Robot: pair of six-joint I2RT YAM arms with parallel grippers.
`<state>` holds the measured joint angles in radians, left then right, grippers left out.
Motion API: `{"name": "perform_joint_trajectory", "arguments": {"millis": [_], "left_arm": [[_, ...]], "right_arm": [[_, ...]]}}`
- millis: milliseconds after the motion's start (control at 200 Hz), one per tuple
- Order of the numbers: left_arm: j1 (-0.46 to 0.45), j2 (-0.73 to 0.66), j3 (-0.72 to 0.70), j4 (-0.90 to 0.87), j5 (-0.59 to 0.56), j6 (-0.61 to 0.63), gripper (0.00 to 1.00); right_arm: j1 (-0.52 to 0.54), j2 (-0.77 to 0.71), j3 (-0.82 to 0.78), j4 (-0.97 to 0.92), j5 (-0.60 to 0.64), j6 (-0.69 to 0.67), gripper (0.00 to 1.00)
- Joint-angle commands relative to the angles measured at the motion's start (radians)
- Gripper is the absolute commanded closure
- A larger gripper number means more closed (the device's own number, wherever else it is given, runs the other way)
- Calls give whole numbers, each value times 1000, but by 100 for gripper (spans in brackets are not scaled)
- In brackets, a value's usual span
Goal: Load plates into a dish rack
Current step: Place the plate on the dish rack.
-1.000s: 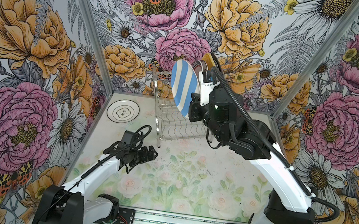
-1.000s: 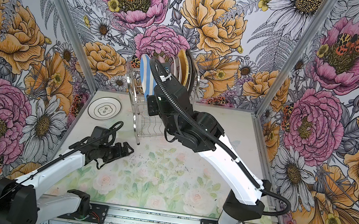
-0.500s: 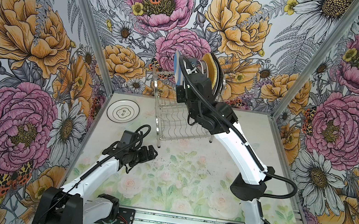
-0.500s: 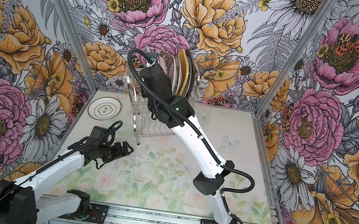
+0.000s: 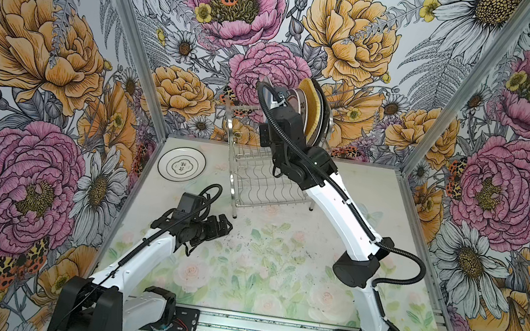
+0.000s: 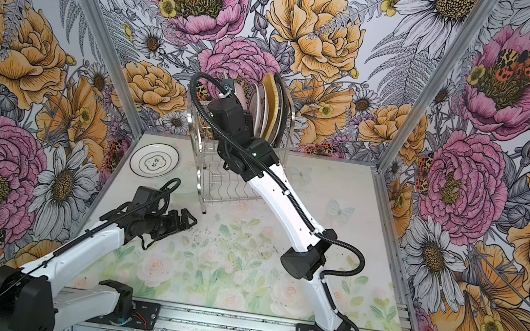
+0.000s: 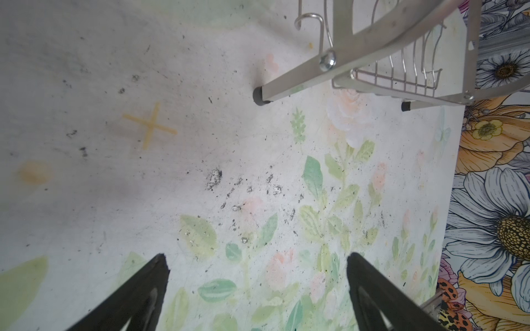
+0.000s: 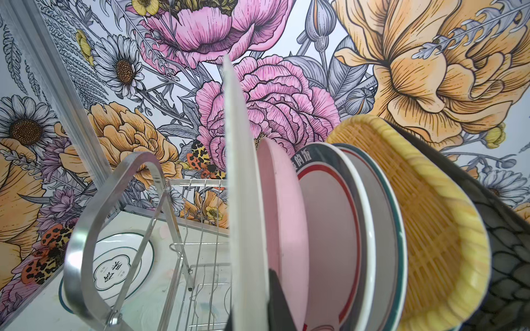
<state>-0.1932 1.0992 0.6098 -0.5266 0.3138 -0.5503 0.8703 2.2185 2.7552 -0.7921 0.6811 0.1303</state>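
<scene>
Arriving in the dish rack (image 5: 263, 191) beside the pink plate (image 8: 284, 215), the striped plate (image 8: 243, 200) stays clenched in the right gripper (image 8: 252, 315); left gripper (image 7: 258, 266) gapes empty; release pending.

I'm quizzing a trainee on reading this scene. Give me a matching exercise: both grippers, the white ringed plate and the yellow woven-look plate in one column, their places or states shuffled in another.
Things:
1. left gripper
2. right gripper
3. white ringed plate
4. yellow woven-look plate

States:
A. stands in the dish rack's upper tier
B. open, empty, over the table
C. lies flat on the table, beside the rack
D. shut on a pale plate at the rack's upper tier

Pairs: 1-B, 2-D, 3-C, 4-A.
</scene>
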Motion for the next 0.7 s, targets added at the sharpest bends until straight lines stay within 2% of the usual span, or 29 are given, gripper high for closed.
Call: {"name": "perform_joint_trajectory", "arguments": {"millis": [0, 691], "left_arm": [[10, -17, 4, 20, -8, 5, 3], [13, -29, -1, 20, -7, 3, 2]], "right_arm": [[-12, 30, 41, 68, 12, 8, 100], [-39, 83, 6, 68, 21, 51, 100]]}}
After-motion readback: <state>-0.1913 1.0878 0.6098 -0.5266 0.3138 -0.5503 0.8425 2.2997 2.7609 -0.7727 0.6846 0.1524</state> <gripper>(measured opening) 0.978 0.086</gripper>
